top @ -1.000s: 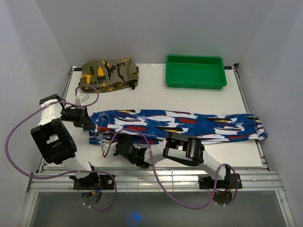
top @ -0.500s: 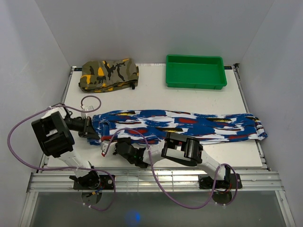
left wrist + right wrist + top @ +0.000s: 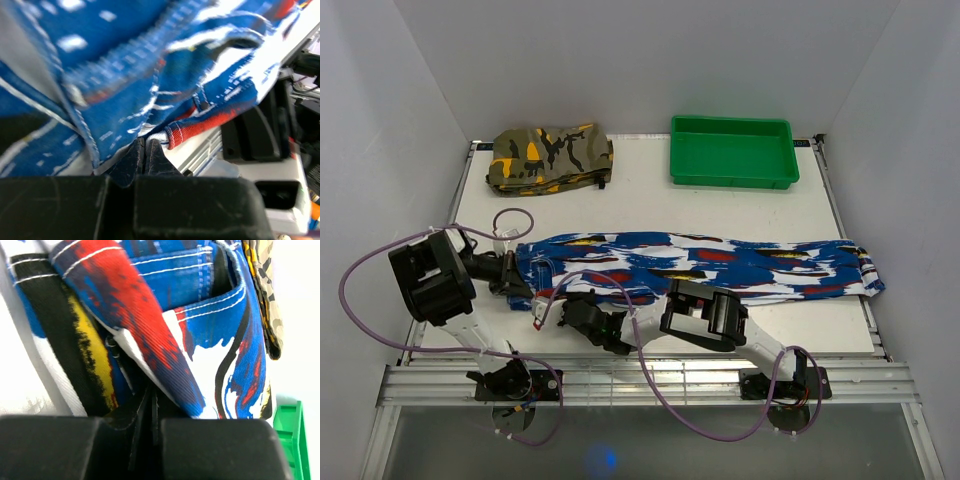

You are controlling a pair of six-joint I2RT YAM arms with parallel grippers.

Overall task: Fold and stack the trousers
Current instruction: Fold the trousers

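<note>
The blue-print trousers lie stretched across the table's middle, waist end at the left and leg ends at the right. My left gripper is at the waist end, its jaws pressed together on the edge of the trousers. My right gripper is at the near left edge of the cloth, low over the table. Its jaws are closed on a fold of the trousers. The fabric fills both wrist views.
A folded camouflage garment lies at the back left and also shows in the right wrist view. A green tray stands at the back right of the white table. Purple cables loop around both arms.
My left arm has swung in and down towards the waist end. My right gripper has stayed in place at the near edge. The trousers stay stretched out.
</note>
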